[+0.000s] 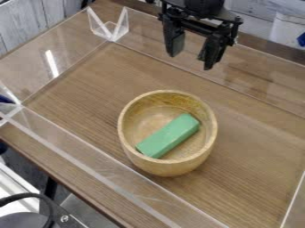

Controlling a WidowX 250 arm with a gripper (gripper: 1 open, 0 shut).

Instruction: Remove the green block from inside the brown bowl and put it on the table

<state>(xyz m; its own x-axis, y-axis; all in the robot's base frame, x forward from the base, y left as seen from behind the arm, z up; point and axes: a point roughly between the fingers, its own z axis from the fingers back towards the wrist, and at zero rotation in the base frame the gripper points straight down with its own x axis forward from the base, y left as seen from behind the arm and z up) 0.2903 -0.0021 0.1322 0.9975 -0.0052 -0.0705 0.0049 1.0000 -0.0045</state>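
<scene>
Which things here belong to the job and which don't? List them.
Job:
- green block
- bowl
- table
- gripper

Just lying about:
- clear holder, at the back
- blue item, at the right edge

The block point(168, 136) is solid green, the bowl point(208, 156) light brown, and the table point(84, 93) brown with wood grain.

1 camera, looking steeply down from above, facing the table point(258, 134), bowl point(205, 156) wholly in frame
</scene>
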